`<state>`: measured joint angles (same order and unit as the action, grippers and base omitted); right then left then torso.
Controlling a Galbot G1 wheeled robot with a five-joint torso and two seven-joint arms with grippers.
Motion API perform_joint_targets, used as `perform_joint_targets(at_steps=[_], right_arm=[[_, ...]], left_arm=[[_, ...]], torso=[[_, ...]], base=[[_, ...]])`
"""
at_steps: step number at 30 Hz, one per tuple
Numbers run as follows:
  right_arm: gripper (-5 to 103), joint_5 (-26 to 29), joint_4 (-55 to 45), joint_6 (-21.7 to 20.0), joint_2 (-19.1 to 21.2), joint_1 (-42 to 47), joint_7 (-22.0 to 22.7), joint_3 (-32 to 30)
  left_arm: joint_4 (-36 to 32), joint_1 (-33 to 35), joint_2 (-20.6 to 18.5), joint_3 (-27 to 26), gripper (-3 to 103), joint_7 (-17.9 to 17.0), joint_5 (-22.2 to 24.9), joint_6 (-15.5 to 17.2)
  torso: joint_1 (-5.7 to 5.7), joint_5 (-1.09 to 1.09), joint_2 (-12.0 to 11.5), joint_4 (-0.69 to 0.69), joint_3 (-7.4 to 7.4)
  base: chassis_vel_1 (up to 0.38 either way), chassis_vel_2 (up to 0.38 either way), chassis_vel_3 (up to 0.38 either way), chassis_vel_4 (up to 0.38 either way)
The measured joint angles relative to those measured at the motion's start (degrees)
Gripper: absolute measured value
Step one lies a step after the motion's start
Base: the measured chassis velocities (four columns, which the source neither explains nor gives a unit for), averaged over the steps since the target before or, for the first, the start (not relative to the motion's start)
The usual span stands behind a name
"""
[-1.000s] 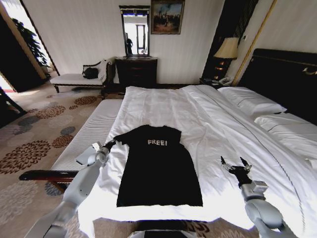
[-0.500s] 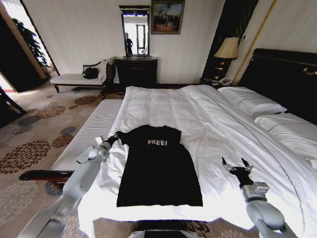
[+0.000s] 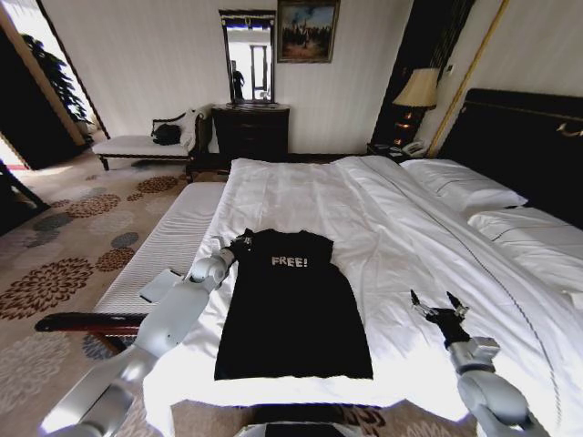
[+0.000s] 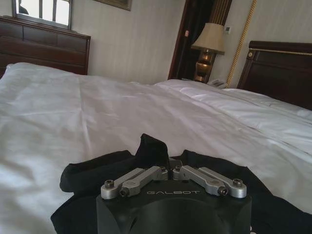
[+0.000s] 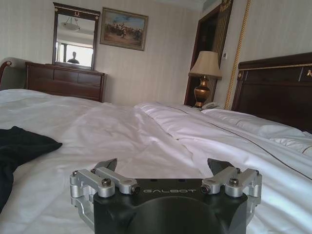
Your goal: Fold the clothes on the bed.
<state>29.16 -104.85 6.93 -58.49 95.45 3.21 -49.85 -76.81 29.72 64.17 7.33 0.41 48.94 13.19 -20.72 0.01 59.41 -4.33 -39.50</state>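
The black T-shirt (image 3: 291, 309) with white "FREE!" lettering lies flat, collar away from me, near the foot of the white bed (image 3: 364, 205). My left gripper (image 3: 239, 244) is at the shirt's left shoulder, shut on the left sleeve. In the left wrist view the closed left gripper (image 4: 169, 168) pinches a raised peak of black fabric (image 4: 152, 148). My right gripper (image 3: 437, 308) hovers open over the bare duvet, to the right of the shirt and apart from it. The right wrist view shows the open right gripper (image 5: 163, 166) with nothing between its fingers and the shirt's edge (image 5: 22, 144) off to one side.
A long white-cushioned bench (image 3: 168, 241) runs along the bed's left side with a grey flat slab (image 3: 162, 285) on it. Pillows (image 3: 460, 187) and the dark headboard (image 3: 519, 137) are at the far right. A dresser (image 3: 250, 129) and lamp (image 3: 417, 91) stand by the back wall.
My left gripper has moved right and away from me with the sleeve, from the shirt's outer left edge onto its shoulder. The right gripper has barely shifted.
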Motion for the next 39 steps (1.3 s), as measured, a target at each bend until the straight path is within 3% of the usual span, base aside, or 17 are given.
perform_joint_targets(at_steps=[4, 19, 24, 27, 29, 32, 33, 36, 39], right_arm=[[100, 0.42, 0.25, 0.34, 0.05, 0.16, -0.22, -0.55], [100, 0.60, 1.00, 1.05, -0.24, 0.08, -0.80, -0.12], [100, 0.64, 0.95, 1.36, -0.34, 0.39, -0.98, -0.11], [100, 0.65, 0.95, 1.66, -0.48, 0.76, -1.15, -0.18], [100, 0.65, 0.95, 1.72, -0.48, 0.85, -1.17, -0.24], [100, 0.86, 0.89, 1.76, -0.16, 0.81, -1.20, -0.46], [100, 0.86, 0.89, 1.76, -0.16, 0.81, -1.20, -0.46], [100, 1.48, 0.62, 1.52, 0.36, 0.11, -1.18, -0.35], [100, 2.04, 0.51, 0.74, 1.11, -0.85, -1.03, -0.02]], left_arm=[[1.20, -0.10, 0.58, 2.80, 0, 0.00, -1.29, 0.03], [4.69, 0.56, 4.23, 5.42, -1, -0.01, -4.09, 0.29], [6.86, -0.36, 6.59, 5.69, 12, -0.01, -5.50, 0.52], [7.22, -0.81, 7.17, 5.89, 28, -0.01, -6.72, 0.89], [6.76, -0.81, 6.74, 6.23, 28, 0.02, -7.16, 1.14], [3.50, 0.39, 3.59, 7.80, 44, 0.00, -11.18, 1.26], [3.50, 0.39, 3.59, 7.80, 44, 0.00, -11.18, 1.26], [-0.24, 2.38, 1.66, 7.53, 61, 0.01, -12.42, 0.73], [-2.14, 3.25, 0.99, 6.04, 66, 0.03, -11.98, 0.18]], torso=[[0.00, 0.00, 0.00, 0.00, 0.00], [0.00, -0.01, 0.00, 0.00, 0.00], [0.00, 0.00, 0.00, 0.00, 0.00], [0.00, 0.00, 0.00, -0.02, 0.00], [0.00, -0.01, 0.00, -0.02, 0.00], [0.00, 0.00, 0.02, 0.02, 0.00], [0.00, 0.00, 0.02, 0.02, 0.00], [0.00, -0.01, 0.02, 0.03, 0.00], [0.00, -0.02, 0.02, 0.01, 0.00]], base=[[0.000, 0.000, 0.000, 0.000], [0.000, 0.000, 0.000, 0.000], [0.000, 0.000, 0.000, 0.000], [0.000, 0.000, 0.000, 0.000], [0.000, 0.000, 0.000, 0.000], [0.000, 0.000, 0.000, 0.000], [0.000, 0.000, 0.000, 0.000], [0.000, 0.000, 0.000, 0.000], [0.000, 0.000, 0.000, 0.000]])
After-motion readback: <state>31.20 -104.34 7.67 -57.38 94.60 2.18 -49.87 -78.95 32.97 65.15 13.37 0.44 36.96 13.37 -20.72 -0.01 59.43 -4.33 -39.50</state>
